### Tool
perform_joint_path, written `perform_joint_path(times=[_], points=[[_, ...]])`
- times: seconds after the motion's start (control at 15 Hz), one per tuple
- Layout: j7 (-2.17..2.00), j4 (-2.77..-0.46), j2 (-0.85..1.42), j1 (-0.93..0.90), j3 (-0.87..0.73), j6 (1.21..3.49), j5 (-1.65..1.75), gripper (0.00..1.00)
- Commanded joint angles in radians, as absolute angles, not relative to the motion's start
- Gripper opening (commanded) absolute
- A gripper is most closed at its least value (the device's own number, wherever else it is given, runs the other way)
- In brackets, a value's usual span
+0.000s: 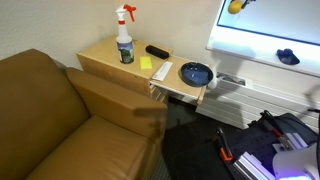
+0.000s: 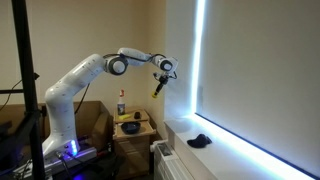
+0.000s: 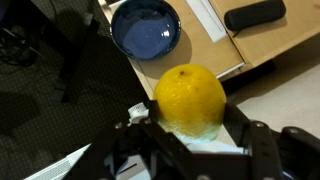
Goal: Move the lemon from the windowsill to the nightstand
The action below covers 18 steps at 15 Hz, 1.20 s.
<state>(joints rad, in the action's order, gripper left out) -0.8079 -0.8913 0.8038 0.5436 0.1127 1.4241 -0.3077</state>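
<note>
The gripper (image 2: 159, 81) is clamped on the lemon (image 3: 190, 98), held high; advise lowering it slowly onto bare nightstand (image 1: 100, 56) top, clear of spray bottle (image 1: 125, 42) and blue bowl (image 3: 145, 27).

Spray bottle (image 1: 124, 42), pad (image 1: 146, 62) on nightstand (image 1: 100, 55); bowl (image 1: 195, 73) on adjoining shelf (image 1: 178, 92); lemon (image 3: 190, 95) in end effector (image 3: 192, 128).

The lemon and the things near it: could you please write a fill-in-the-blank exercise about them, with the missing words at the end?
1. The lemon, held between the jaws of the gripper, is ____ in colour.
2. In the wrist view, the bowl beyond the lemon is ____ in colour.
3. On the nightstand, the spray bottle stands ____, not lying on its side.

Missing words: yellow; blue; upright.
</note>
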Motion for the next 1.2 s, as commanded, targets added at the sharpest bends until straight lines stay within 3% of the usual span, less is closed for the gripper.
perform_joint_path(times=[0.0, 0.13, 0.2, 0.47, 0.53, 1.13], points=[[-0.657, -1.008, 0.685, 0.536, 0.114, 1.326, -0.235, 0.42], [-0.579, -1.040, 0.630, 0.537, 0.094, 1.313, -0.158, 0.42], [-0.656, -0.944, 0.720, 0.527, 0.110, 1.319, -0.199, 0.67], [-0.605, -0.989, 0.662, 0.536, 0.097, 1.316, -0.168, 0.67], [-0.605, -0.993, 0.661, 0.536, 0.097, 1.316, -0.168, 0.42], [-0.422, -0.971, 0.694, 0.318, 0.269, 1.325, -0.127, 0.42]])
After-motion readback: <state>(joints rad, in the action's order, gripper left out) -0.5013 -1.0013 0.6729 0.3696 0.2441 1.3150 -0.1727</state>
